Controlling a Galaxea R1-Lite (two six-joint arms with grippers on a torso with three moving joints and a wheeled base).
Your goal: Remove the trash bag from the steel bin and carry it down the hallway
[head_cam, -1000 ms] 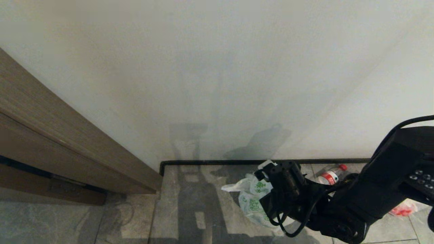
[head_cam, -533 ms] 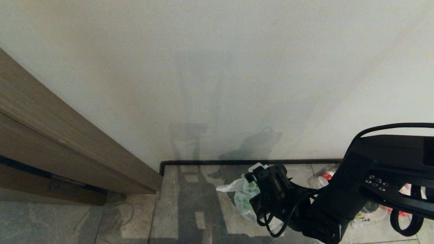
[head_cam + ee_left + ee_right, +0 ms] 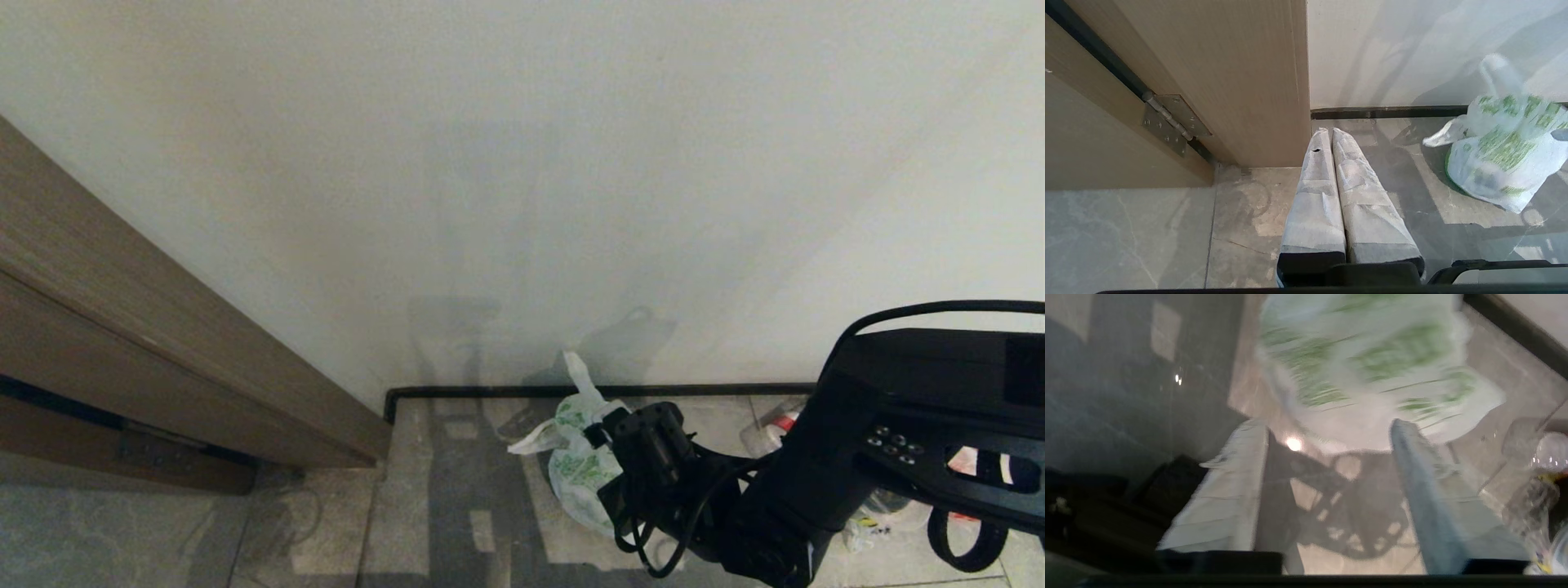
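Trash bag, head view: the trash bag sits on the grey floor tiles close to the black skirting and the white wall, 1 handle sticking up. No steel bin shows in any view, so I judge the removal from it done.
Right gripper, head view: the right gripper is low, right beside the bag's right flank; its tips are hidden behind its own body.
Clutter, head view: a clear bottle with red label lies to the right, partly behind the arm.
Left wrist view: the left gripper has its 2 wrapped fingers pressed together, holding nothing, well apart from the bag, near the brown door frame.
Right wrist view: the right gripper's 2 fingers stand wide apart with only bare floor between them; the bag lies just beyond the tips, blurred, not gripped.
Progress: bag out of the bin and resting by a wall; it looks set down, so the carry seems at its end or paused.
Left to do: if the hallway goes on, the bag needs regripping; otherwise only pulling the arm clear.
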